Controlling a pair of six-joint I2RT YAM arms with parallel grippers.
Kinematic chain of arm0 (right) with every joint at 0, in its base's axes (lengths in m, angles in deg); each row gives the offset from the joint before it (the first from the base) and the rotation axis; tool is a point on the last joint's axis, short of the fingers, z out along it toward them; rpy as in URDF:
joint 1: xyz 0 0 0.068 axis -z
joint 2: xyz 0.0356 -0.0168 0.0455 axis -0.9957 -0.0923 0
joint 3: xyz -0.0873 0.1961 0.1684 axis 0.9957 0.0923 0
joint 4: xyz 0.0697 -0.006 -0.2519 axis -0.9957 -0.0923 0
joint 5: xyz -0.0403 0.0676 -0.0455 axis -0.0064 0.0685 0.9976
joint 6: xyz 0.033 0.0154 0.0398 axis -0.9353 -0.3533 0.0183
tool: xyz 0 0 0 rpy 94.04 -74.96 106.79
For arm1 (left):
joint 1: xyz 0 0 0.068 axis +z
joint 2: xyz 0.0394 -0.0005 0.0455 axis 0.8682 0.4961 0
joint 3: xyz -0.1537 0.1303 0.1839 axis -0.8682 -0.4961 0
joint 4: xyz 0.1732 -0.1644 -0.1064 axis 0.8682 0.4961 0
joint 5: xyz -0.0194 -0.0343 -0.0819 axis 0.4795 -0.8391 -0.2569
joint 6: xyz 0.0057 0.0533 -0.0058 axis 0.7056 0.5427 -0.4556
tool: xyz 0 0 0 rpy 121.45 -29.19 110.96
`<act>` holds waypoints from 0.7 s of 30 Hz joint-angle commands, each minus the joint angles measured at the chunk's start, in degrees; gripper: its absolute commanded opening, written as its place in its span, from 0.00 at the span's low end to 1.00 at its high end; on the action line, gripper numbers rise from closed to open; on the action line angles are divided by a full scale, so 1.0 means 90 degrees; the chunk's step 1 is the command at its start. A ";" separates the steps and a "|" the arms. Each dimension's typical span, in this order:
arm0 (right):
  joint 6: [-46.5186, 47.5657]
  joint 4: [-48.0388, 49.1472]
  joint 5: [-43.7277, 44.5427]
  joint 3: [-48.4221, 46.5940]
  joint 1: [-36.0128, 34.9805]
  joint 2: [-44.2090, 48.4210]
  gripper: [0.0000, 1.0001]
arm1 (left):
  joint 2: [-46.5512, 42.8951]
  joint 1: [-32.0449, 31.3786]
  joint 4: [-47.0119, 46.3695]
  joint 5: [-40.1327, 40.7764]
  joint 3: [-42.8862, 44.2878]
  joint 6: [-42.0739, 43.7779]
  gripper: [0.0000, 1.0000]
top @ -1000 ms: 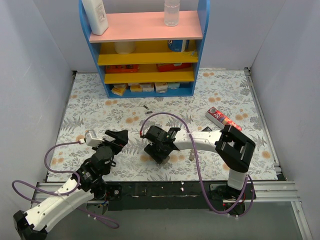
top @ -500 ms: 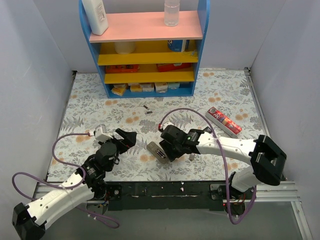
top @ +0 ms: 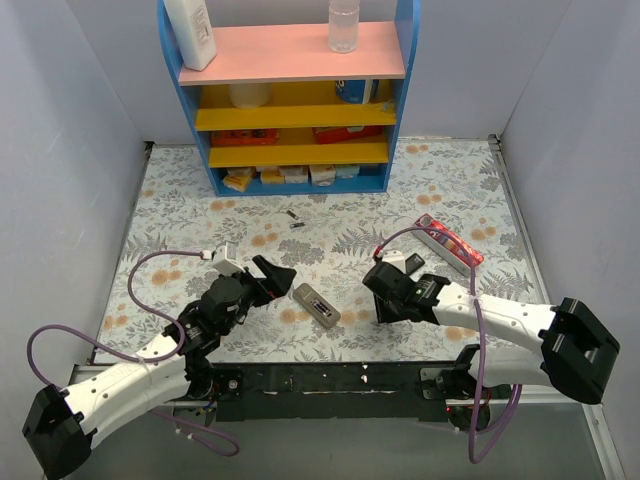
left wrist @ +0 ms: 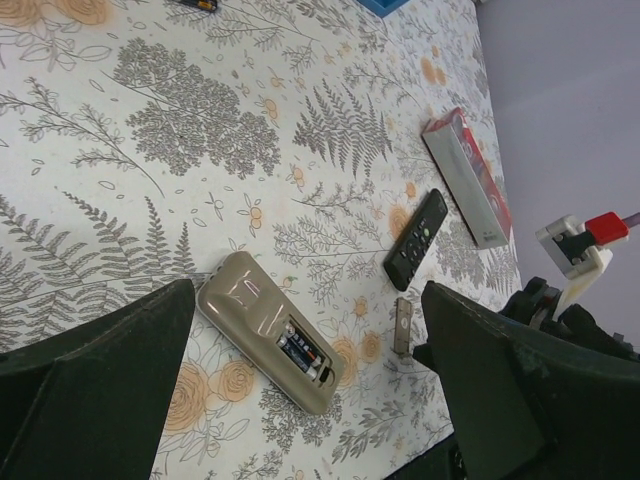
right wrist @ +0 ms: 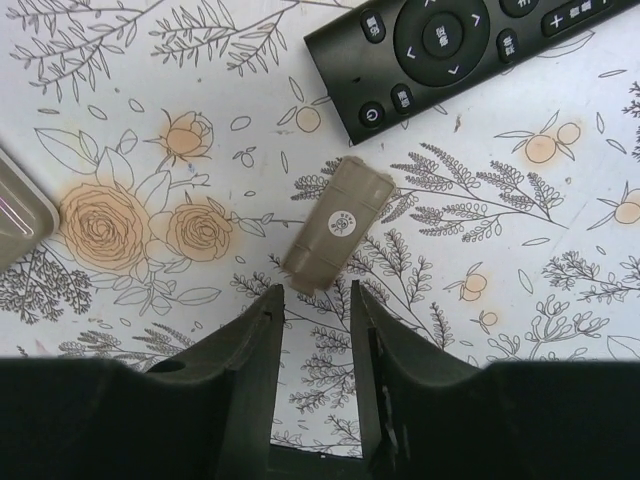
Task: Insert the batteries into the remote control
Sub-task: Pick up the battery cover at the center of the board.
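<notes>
The remote control [top: 316, 304] lies back up on the flowered mat. In the left wrist view its battery bay is uncovered and two batteries [left wrist: 303, 352] sit inside the remote [left wrist: 250, 305]. Two more batteries [top: 294, 220] lie loose near the shelf. My left gripper [top: 280, 274] is wide open and empty, just left of the remote; it also shows in the left wrist view [left wrist: 305, 400]. My right gripper [top: 384, 306] is mostly closed and empty, right of the remote. In the right wrist view its fingertips [right wrist: 314, 295] stand just short of the small grey-beige cover piece [right wrist: 336, 225].
A longer black remote [right wrist: 450, 45] lies beyond the cover piece and shows in the top view [top: 411, 262]. A red and white box [top: 449, 241] lies at the right. A blue and yellow shelf [top: 290, 120] stands at the back. Walls close off both sides.
My right gripper has pulled away from the remote to the right, leaving it on the mat. My left gripper has moved right, closer to the remote.
</notes>
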 commanded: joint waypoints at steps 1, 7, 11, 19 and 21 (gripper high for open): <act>-0.0444 0.0522 0.0250 0.0130 0.0061 0.0165 0.39 | 0.0090 0.0006 -0.0391 -0.0480 0.0204 0.0119 0.98; -0.0561 0.0591 0.0162 0.0121 0.0071 -0.0049 0.35 | 0.0139 0.0006 -0.0557 -0.0617 0.0086 0.0080 0.98; -0.0620 0.0551 0.0240 0.0199 0.0061 -0.0079 0.33 | 0.0256 0.0006 -0.0674 -0.0695 0.0096 0.0128 0.98; -0.0620 0.0493 0.0153 0.0257 0.0071 -0.0274 0.31 | 0.0442 0.0006 -0.0938 -0.0910 0.0008 0.0060 0.98; -0.0620 0.0503 0.0104 0.0287 0.0071 -0.0255 0.31 | 0.0442 0.0006 -0.0977 -0.0920 -0.0011 0.0050 0.98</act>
